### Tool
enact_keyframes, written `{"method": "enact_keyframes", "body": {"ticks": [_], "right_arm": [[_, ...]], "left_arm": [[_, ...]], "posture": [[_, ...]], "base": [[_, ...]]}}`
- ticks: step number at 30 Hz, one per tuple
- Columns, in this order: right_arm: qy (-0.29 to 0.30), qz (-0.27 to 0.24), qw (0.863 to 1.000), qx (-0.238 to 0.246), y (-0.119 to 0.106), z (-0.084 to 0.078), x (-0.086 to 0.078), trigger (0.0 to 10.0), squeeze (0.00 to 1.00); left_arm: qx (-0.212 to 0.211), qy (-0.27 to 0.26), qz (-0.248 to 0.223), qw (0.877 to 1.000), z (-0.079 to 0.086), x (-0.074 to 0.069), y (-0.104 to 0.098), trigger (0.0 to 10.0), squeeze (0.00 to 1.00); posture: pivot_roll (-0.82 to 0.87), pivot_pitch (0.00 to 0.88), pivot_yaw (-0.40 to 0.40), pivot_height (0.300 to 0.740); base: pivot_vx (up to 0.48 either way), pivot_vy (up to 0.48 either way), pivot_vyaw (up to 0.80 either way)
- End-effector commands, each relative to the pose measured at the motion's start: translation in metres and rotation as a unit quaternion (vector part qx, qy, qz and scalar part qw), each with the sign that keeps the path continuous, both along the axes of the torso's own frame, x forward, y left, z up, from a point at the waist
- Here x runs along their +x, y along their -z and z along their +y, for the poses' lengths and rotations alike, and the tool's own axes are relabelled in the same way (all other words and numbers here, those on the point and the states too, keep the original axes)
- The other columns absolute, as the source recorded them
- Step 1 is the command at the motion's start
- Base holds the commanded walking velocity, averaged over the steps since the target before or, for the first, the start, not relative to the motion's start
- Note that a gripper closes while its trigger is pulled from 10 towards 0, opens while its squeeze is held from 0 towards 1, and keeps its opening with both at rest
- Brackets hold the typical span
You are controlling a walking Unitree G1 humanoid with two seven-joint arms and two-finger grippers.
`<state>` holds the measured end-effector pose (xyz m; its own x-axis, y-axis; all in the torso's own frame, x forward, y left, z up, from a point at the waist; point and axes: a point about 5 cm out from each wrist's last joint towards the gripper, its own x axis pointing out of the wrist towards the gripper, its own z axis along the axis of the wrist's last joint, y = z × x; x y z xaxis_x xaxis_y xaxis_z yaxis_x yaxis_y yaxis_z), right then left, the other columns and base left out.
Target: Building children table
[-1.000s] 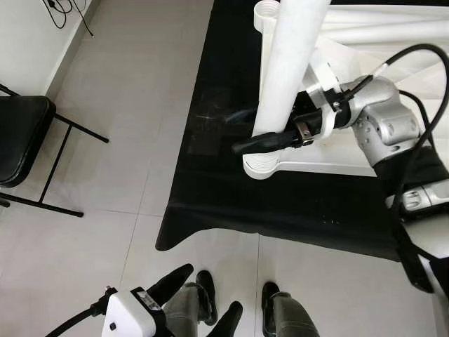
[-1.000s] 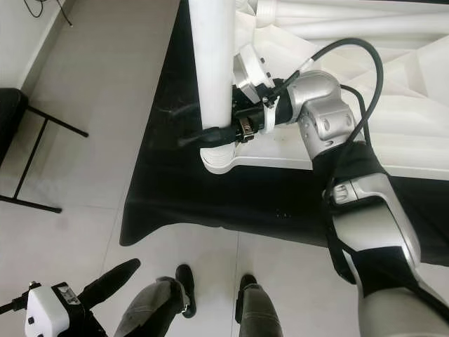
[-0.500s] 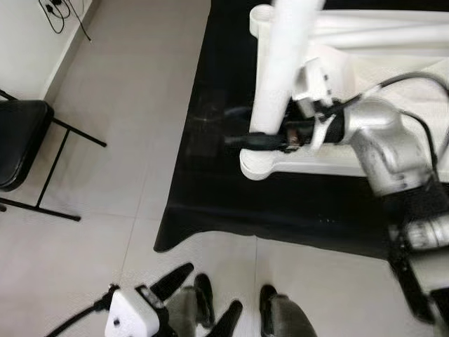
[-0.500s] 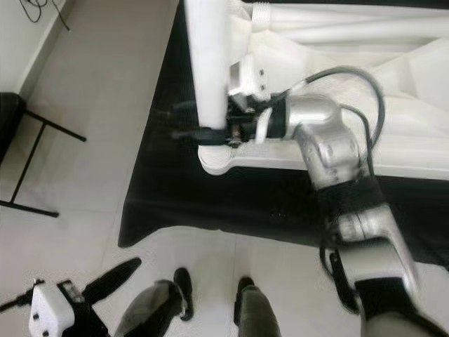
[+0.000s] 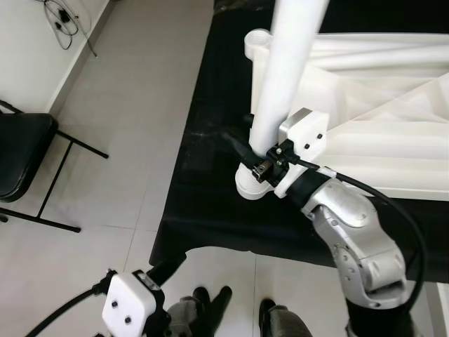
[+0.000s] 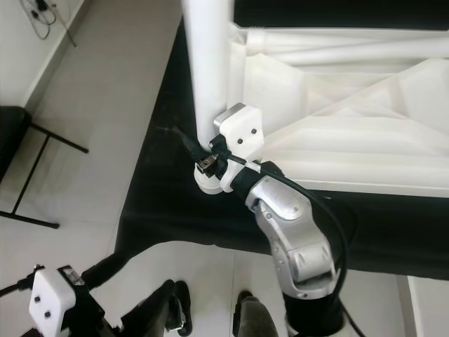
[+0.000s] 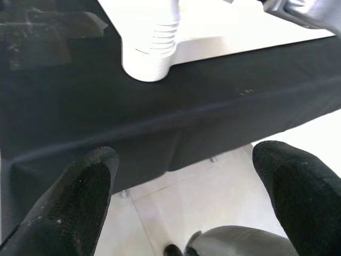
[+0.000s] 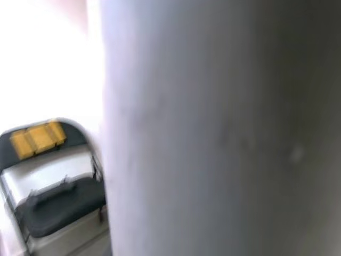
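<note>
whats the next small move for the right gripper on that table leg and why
Probably keep turning the white leg down into the corner socket of the upturned table top. The right gripper clasps the leg just above the socket, and threads show at its foot in the left wrist view, so it looks not fully seated. The left gripper hangs idle.

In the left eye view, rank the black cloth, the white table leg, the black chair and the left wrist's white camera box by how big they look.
1. black cloth
2. white table leg
3. black chair, partly cut off by the frame, so unsure
4. left wrist's white camera box, near the camera, so it looks larger than it is
</note>
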<state>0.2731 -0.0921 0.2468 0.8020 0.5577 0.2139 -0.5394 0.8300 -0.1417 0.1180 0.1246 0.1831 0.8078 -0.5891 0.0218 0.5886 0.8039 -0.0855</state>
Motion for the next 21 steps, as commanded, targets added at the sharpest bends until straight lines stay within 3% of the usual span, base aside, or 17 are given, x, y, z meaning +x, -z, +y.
{"method": "enact_keyframes", "body": {"ticks": [1,4,6,7,9,10,13,15,21], "right_arm": [[0.057,0.148,0.987,-0.029,0.059,-0.001,0.001,10.0,0.00],[0.073,0.157,0.985,-0.022,0.061,0.004,-0.003,10.0,0.00],[0.091,0.166,0.982,-0.013,0.065,0.015,-0.008,10.0,0.00],[0.091,0.166,0.982,-0.013,0.065,0.015,-0.008,10.0,0.00],[0.094,0.159,0.983,-0.010,0.066,0.021,-0.008,10.0,0.00],[0.094,0.159,0.983,-0.010,0.066,0.021,-0.008,10.0,0.00],[0.083,0.139,0.987,-0.012,0.064,0.027,-0.006,10.0,0.00],[0.083,0.139,0.987,-0.012,0.064,0.027,-0.006,10.0,0.00],[-0.001,0.097,0.995,-0.007,0.054,0.043,-0.014,10.0,0.00]], "left_arm": [[0.004,-0.042,0.015,0.999,0.010,0.007,0.005,10.0,0.00],[0.020,-0.067,-0.005,0.998,0.019,0.016,0.001,10.0,0.00],[0.030,-0.109,-0.063,0.992,0.040,0.043,-0.019,10.0,0.00],[0.030,-0.109,-0.063,0.992,0.040,0.043,-0.019,10.0,0.00],[0.025,-0.108,-0.119,0.987,0.051,0.062,-0.047,10.0,0.00],[0.025,-0.108,-0.119,0.987,0.051,0.062,-0.047,10.0,0.00],[0.019,-0.069,-0.184,0.980,0.050,0.079,-0.084,10.0,0.00],[0.019,-0.069,-0.184,0.980,0.050,0.079,-0.084,10.0,0.00],[-0.005,-0.043,-0.226,0.973,0.051,0.094,-0.119,10.0,0.00]], "posture": [[0.11,0.313,0.077,0.740],[0.12,0.297,0.078,0.740],[0.13,0.274,0.077,0.740],[0.13,0.274,0.077,0.740],[0.14,0.261,0.082,0.740],[0.14,0.261,0.082,0.740],[0.13,0.246,0.093,0.740],[0.13,0.246,0.093,0.740],[0.11,0.230,0.103,0.740]], "base": [[0.000,0.000,0.00],[0.000,0.000,0.00],[0.000,0.000,0.00],[0.000,0.000,0.00],[0.000,0.000,0.00],[0.000,0.000,0.00],[0.000,0.000,0.00],[0.000,0.000,0.00],[0.000,0.000,0.00]]}}
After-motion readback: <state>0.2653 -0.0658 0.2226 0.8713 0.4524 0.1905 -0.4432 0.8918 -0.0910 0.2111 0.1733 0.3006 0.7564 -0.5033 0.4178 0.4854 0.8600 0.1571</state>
